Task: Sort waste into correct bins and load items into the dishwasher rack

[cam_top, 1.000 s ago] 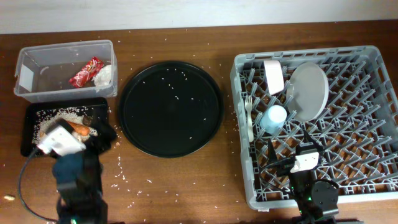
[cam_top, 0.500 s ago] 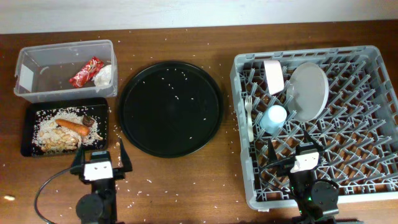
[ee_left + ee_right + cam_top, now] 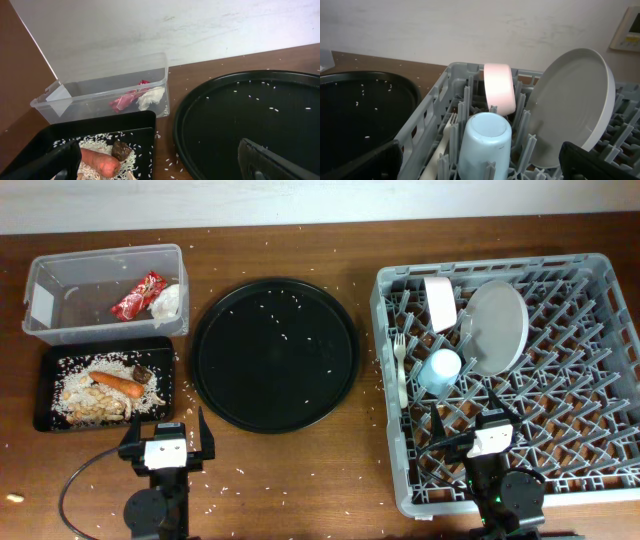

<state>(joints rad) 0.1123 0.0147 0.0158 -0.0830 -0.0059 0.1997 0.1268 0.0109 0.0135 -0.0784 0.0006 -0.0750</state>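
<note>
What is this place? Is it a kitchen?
Probably not a real kitchen, more a practice clean-up table. A dishwasher rack holding a plate and cup sits on a bare wooden table, near a clear tub and a black tray with a carrot, by a plain wall.

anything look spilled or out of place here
Yes: loose rice grains lie scattered over the round black tray and the table, outside the small black tray. One beige bit sits alone by the table's left edge.
</note>
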